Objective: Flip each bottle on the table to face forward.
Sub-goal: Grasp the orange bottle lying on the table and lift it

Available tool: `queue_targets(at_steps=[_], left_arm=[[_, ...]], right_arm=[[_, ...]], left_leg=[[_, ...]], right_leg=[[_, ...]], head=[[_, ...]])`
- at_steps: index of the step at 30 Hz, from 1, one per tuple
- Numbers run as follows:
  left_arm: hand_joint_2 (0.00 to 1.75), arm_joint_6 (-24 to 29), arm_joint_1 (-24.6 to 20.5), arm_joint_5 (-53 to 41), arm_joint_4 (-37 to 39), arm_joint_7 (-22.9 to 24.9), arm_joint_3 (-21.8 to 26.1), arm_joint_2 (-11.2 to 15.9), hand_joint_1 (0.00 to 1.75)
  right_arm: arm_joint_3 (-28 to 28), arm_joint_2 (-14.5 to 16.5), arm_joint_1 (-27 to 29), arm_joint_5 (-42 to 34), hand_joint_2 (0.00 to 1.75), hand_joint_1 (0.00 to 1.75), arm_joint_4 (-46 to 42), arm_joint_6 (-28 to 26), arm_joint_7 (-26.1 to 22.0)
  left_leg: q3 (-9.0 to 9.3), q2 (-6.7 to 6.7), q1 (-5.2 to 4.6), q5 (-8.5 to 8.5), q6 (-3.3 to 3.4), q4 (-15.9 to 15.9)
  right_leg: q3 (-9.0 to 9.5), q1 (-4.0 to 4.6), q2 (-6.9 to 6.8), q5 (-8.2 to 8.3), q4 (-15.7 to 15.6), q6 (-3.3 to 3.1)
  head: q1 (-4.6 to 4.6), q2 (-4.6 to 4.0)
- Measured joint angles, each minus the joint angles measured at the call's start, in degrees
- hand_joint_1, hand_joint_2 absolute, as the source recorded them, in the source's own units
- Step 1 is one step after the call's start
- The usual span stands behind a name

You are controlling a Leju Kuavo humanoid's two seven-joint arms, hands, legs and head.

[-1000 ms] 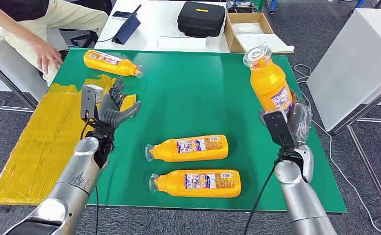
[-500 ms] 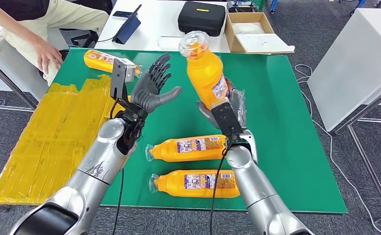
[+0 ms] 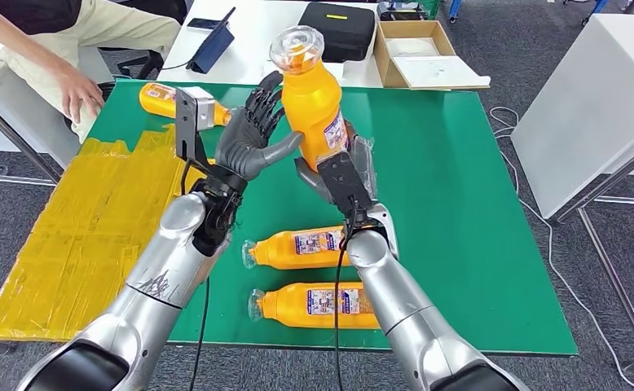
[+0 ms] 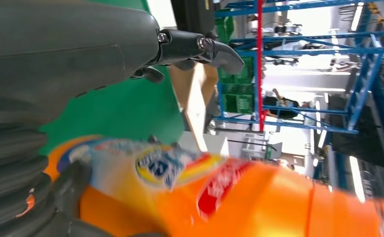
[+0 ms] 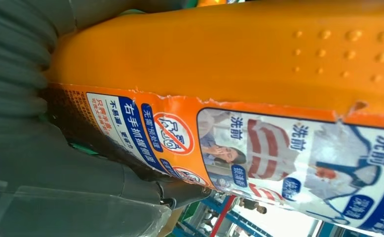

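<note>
My right hand [image 3: 341, 169] holds an orange bottle [image 3: 311, 99] upright above the green table [image 3: 460, 171], clear cap on top. In the right wrist view, the bottle's label [image 5: 279, 143] is close up against the hand [image 5: 37, 148]. My left hand [image 3: 249, 137] is raised beside the bottle with fingers spread, its thumb at the bottle's side. The left wrist view shows the bottle [image 4: 239, 197] just under the outstretched fingers [image 4: 200, 47]. Two more bottles lie on their sides near me [image 3: 318, 247] [image 3: 330, 304], a third [image 3: 165, 98] at the far left.
A yellow taped sheet [image 3: 69, 228] covers the table's left side. A seated person's hand [image 3: 77, 94] rests at the far left corner. Behind the table are a black case [image 3: 335, 29], a cardboard box [image 3: 416, 49] and a dark tablet [image 3: 213, 45]. A white table [image 3: 591, 98] stands at right.
My right hand carried the upright bottle from the table's right side to the middle. My left hand rose and moved right until it reached the bottle.
</note>
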Motion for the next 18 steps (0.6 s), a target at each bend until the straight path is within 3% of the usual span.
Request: queue_targets(at_steps=[18], left_arm=[[1.75,0.2,1.3,0.7,-6.0,-0.1,-2.2,-0.1,0.0]], right_arm=[[0.9,1.8,-2.6,-1.0,1.75,1.75,3.9,-0.9,0.0]], left_leg=[[0.0,0.0,0.0,0.0,0.0,0.0]], right_leg=[[0.0,0.0,0.0,0.0,0.0,0.0]], head=[[0.0,0.0]])
